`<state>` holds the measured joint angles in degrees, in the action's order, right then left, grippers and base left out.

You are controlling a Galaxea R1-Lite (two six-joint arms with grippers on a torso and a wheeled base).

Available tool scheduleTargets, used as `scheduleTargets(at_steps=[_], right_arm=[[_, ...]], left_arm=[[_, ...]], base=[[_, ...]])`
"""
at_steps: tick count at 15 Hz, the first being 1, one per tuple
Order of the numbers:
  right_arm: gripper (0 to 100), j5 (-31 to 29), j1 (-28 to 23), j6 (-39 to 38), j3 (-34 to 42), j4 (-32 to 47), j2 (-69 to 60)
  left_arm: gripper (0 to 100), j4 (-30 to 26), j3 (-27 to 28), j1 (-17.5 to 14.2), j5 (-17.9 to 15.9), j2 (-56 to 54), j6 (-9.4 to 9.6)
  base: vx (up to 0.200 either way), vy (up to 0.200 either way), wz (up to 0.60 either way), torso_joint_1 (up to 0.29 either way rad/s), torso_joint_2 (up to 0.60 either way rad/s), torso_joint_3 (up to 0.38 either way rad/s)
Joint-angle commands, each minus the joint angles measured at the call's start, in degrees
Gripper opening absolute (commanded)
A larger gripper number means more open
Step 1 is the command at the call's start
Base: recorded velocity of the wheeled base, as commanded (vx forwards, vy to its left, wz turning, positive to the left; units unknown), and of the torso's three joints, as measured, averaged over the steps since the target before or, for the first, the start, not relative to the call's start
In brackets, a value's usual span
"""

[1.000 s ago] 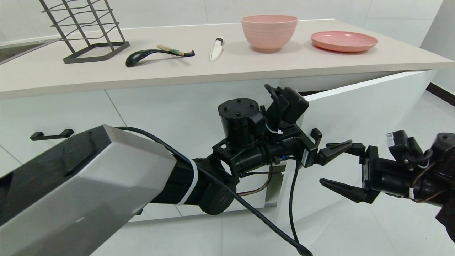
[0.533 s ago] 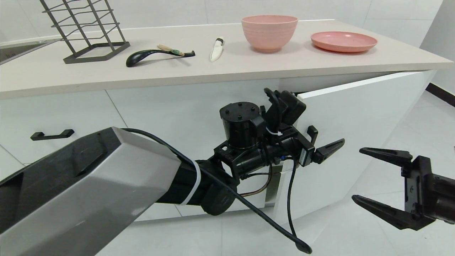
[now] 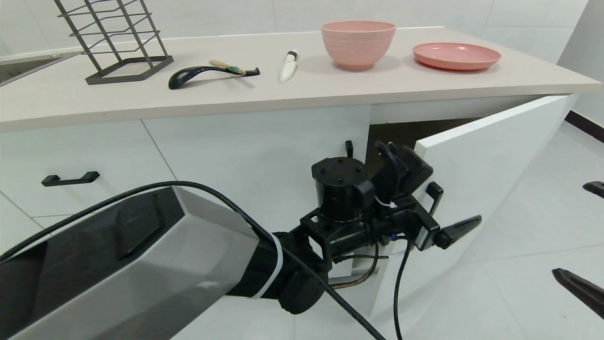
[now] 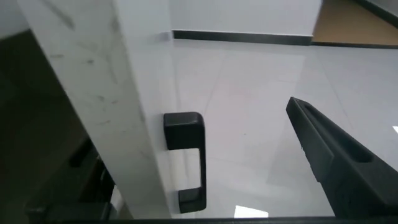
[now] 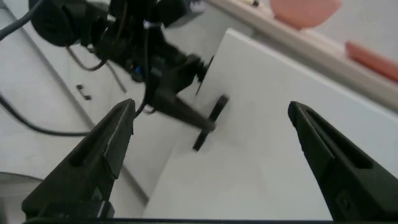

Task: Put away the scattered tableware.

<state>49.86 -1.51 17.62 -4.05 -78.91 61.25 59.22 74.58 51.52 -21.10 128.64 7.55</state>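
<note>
Up on the pale stone-topped desk the tableware lay scattered. The deep pink bowl stood upright toward the desk's 1 o'clock. The flat pink plate sat at the bowl's 3 o'clock, near it but not touching. At the bowl's 9 o'clock lay the small white knife. Farther along at 9 o'clock was the black curved spoon, with a thin wooden stick resting against its handle. The black wire rack stood at the desk's 10 o'clock, and the corner of a steel sink showed at 9.

Down below, the white cabinet door stood swung open under the desk's 3 o'clock end, with the dark cupboard behind it. The left gripper sat right at the door's free edge, just beside the black bar handle. Its jaws were spread. One finger was out in front of the door's face and clear of the handle, while the other was hard to make out. The right gripper hung at the left one's 3 o'clock, apart from the door, over the white tiled floor. Its jaws were spread wide and held nothing.
</note>
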Motion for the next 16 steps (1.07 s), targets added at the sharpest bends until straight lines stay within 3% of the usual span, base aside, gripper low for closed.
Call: scheduleTargets(at_steps=[1,3,7,16], right_arm=[[100,-1.2,-1.2,0.2,0.1,0.2,-8.2],[100,-1.9,-4.0,0.8,0.5,1.1,-11.9],[100,-2.0,-4.3,0.9,0.1,1.2,-14.7],[100,-2.4,-6.0,0.8,-2.5,1.3,-18.8]], left_arm=[[100,0.3,-1.0,2.6,-0.2,-0.1,-0.16],[100,0.3,-1.8,4.7,-0.1,-0.3,-0.16],[100,0.5,-2.0,7.7,-0.1,-0.1,-0.25],[100,1.2,0.0,10.8,0.5,2.5,-0.51]], base=[[0.0,0.0,0.0,0.0,0.0,0.0],[0.0,0.0,0.0,0.0,0.0,0.0],[0.0,0.0,0.0,0.0,0.0,0.0],[0.0,0.0,0.0,0.0,0.0,0.0]])
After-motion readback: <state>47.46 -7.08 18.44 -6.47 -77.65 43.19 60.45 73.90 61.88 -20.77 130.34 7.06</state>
